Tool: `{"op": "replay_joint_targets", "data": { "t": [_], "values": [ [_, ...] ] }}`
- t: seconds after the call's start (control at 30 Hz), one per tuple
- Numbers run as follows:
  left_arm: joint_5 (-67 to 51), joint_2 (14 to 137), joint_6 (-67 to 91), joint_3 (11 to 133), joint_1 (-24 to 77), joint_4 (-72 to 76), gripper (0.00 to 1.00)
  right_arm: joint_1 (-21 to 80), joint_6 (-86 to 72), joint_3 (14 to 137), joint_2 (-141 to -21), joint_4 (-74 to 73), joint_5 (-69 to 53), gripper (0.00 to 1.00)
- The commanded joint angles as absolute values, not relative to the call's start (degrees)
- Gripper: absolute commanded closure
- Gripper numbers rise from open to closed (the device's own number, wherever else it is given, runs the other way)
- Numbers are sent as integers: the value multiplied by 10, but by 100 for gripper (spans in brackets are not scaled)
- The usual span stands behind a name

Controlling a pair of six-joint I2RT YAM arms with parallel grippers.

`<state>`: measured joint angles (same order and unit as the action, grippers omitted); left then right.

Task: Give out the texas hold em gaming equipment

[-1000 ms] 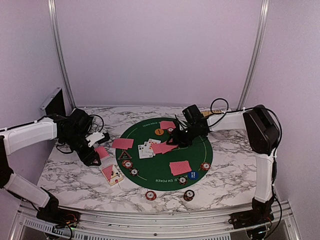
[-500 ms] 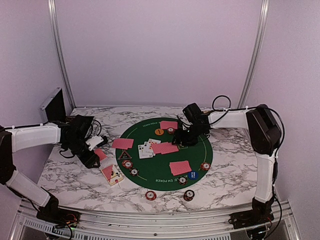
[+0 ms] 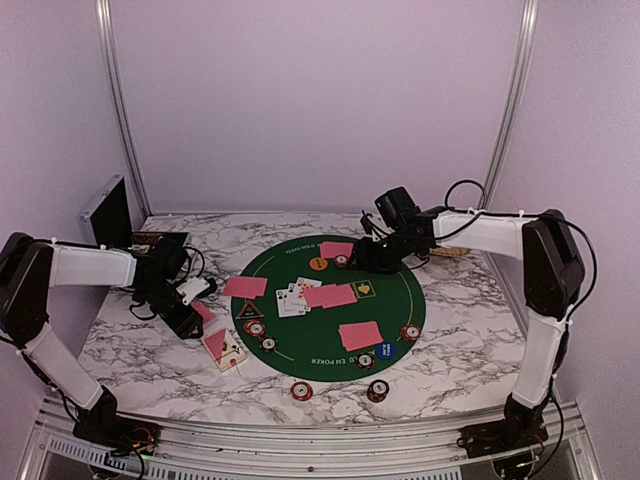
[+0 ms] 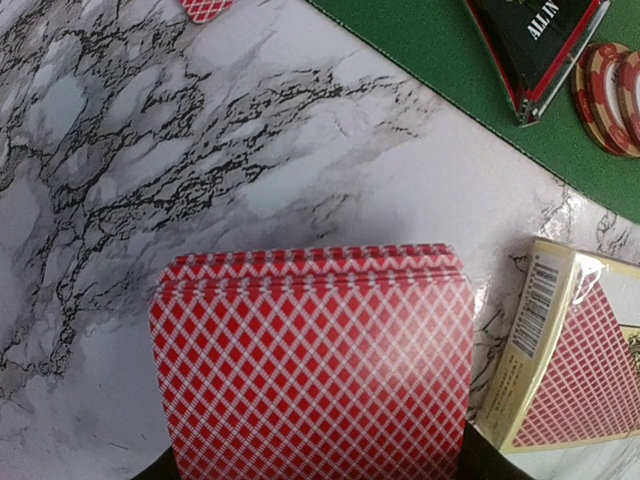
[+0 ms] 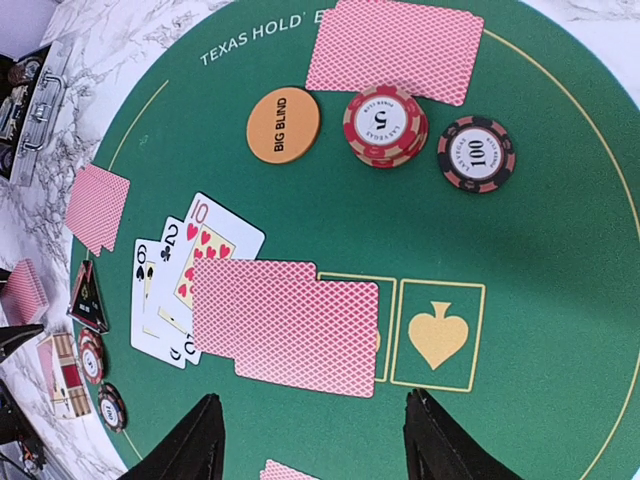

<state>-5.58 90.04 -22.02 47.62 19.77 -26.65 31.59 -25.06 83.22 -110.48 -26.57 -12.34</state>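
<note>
A deck of red-backed playing cards (image 4: 310, 360) fills the left wrist view, and my left gripper (image 3: 190, 316) is shut on it just above the marble, left of the green mat (image 3: 405, 295). My right gripper (image 5: 315, 440) hovers open over the far part of the mat, holding nothing. Ahead of it lie two overlapping face-down cards (image 5: 290, 325) partly covering three face-up cards (image 5: 185, 265). Farther on are an orange Big Blind button (image 5: 283, 125), a red chip stack (image 5: 385, 125), a dark chip (image 5: 476, 152) and another face-down pair (image 5: 395, 48).
A card box (image 4: 565, 350) lies right of the deck, near a triangular All In marker (image 4: 535, 40) and chips (image 4: 605, 85). Face-down pairs (image 3: 245, 287) (image 3: 360, 335) and a blue button (image 3: 387, 350) sit on the mat. Two chip stacks (image 3: 302, 389) (image 3: 377, 390) rest on marble. A metal case (image 3: 105, 210) stands back left.
My right gripper has opened, left a face-down card at the mat's centre and drawn back toward the far right. My left gripper has come down with the deck.
</note>
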Motion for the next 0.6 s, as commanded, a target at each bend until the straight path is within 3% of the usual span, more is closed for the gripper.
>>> {"op": "replay_joint_targets", "data": {
  "t": [0.0, 0.43, 0.57],
  "values": [
    [-81, 917, -199, 488, 196, -238, 100, 315, -258, 824, -1076, -261, -117, 40],
    [-108, 944, -176, 484, 208, -220, 100, 315, -267, 808, -1048, -258, -116, 39],
    [-111, 942, -176, 480, 215, -220, 88, 314, -267, 808, -1042, -261, -111, 38]
  ]
}}
